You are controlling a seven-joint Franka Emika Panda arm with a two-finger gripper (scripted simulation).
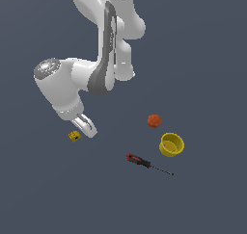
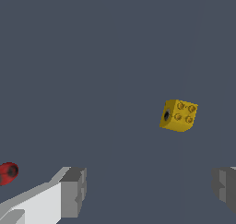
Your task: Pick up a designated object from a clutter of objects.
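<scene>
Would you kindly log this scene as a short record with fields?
target: yellow block, studs on one face, lying free on the floor
gripper: open, near the block, not touching it
ball: orange-red, beside the bowl
bowl: yellow, round, upright
screwdriver: red-and-black handle, lying flat, apart from the bowl
held: nothing

Yellow block [image 2: 179,115], four studs and a dark hole. Orange-red ball [image 1: 154,121]. Plain yellow bowl [image 1: 171,144]. Red-and-black screwdriver [image 1: 147,163] handle, dark shaft. White arm [image 1: 72,81], grey fingers [image 2: 73,191]. Slate-blue desk [image 1: 207,74].
</scene>
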